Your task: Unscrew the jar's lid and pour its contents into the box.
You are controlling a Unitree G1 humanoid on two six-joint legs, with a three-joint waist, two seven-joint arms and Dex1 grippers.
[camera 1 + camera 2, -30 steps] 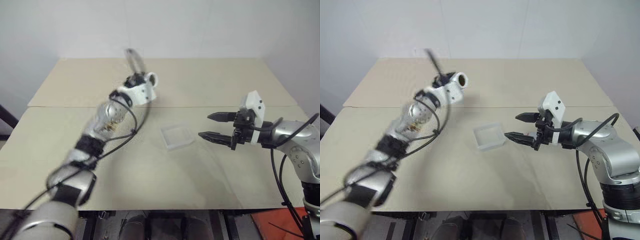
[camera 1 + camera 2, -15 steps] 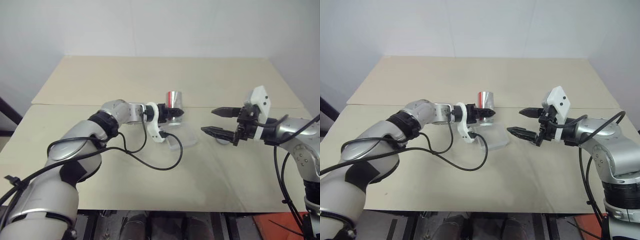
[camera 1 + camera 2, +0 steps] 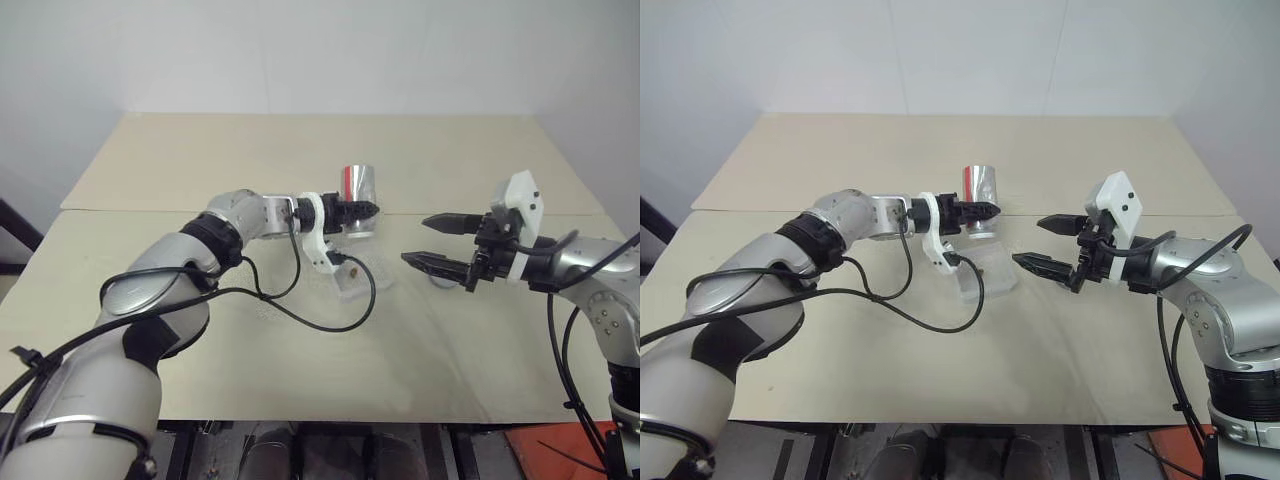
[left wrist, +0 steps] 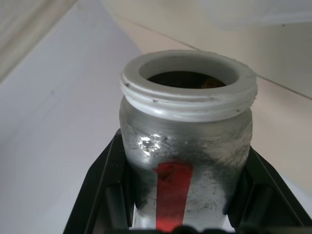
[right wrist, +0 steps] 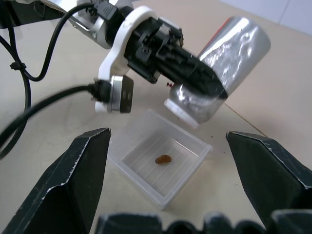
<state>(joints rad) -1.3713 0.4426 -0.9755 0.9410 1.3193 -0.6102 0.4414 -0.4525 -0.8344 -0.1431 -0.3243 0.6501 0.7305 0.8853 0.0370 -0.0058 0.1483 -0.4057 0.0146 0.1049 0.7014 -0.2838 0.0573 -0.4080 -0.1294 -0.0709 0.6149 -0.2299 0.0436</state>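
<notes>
Still tipped over now, the jar [image 5: 222, 73] hangs mouth-down from the left gripper [image 3: 975, 212], which half a second ago held it much the same way and a full second ago was swinging through the air as a blur! Those left jaws are clenched on the jar's silvery body, red stripe showing, mouth just above the far edge of the box [image 5: 161, 161]. And there it is: the bean-like pellet [image 5: 163, 159] lies on the floor of the clear box, so by the look of it the pour is done. No lid on the jar, white threaded rim bare.

Across from it, the right gripper [image 3: 1050, 245] hovers just beside the box, jaws spread wide and grasping nothing, much as it was before. A small round grey thing on the bench [image 3: 480, 330] shows just beyond its lower jaw in the left eye view, possibly the lid; too little of it shows to say.

From the right wrist you get the pellet in the box, which the head views barely resolve. From the left wrist you look into the jar's dark open mouth, with a faint brownish speck at the rim that I cannot identify.
</notes>
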